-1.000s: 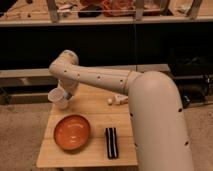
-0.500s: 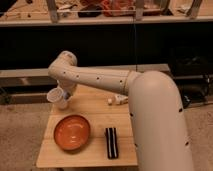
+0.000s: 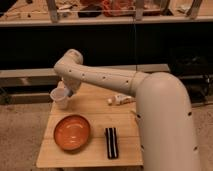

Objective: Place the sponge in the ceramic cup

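Note:
The ceramic cup (image 3: 59, 98) is small and off-white and stands at the far left corner of the wooden table (image 3: 95, 112). My gripper (image 3: 67, 92) hangs from the end of the white arm, right against the cup's right rim and just above it. A small bluish patch, which looks like the sponge (image 3: 69, 93), shows at the gripper beside the cup's rim. The arm's wrist hides most of it. I cannot tell whether the sponge is inside the cup or still above it.
An orange bowl (image 3: 72, 132) sits at the front left of the table. A black striped flat bar (image 3: 111, 142) lies to its right. A small white object (image 3: 120, 100) rests mid-table under the arm. Dark shelving runs behind the table.

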{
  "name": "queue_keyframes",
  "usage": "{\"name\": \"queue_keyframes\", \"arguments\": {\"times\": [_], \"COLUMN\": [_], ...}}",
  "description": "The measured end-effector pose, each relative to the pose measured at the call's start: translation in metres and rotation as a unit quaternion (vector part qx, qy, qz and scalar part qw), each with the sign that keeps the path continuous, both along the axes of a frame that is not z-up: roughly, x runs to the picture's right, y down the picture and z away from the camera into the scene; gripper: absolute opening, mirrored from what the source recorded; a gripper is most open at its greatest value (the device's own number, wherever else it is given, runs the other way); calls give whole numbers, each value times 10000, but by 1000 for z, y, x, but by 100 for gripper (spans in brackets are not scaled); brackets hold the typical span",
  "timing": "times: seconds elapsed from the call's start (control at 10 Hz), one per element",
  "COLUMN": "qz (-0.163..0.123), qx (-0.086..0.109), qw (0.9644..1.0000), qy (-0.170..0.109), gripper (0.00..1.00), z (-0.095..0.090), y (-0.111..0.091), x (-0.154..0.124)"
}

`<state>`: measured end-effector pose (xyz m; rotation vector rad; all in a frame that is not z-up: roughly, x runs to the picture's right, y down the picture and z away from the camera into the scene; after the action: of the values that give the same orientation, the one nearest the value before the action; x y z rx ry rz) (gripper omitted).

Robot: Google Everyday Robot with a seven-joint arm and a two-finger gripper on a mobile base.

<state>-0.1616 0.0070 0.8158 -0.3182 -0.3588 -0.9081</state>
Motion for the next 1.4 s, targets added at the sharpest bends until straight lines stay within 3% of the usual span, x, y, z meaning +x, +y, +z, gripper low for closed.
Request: {"name": "queue_keyframes", "arguments": {"times": [0.2, 0.4, 0.6, 0.9, 1.2, 1.4], "qz": [500, 686, 694, 655, 772, 799], "qx": [103, 162, 218, 198, 9, -77], "qw": [9987, 9975, 9972, 9954, 9857, 9798], "qy": [38, 8, -148, -663, -1496, -1833], "gripper": [0, 0, 0, 0, 0, 0], "z": [-1, -2, -3, -7, -9, -10], "y": [-12, -18, -20, -20, -18, -17], "x": [40, 53, 50, 24, 20, 20]}}
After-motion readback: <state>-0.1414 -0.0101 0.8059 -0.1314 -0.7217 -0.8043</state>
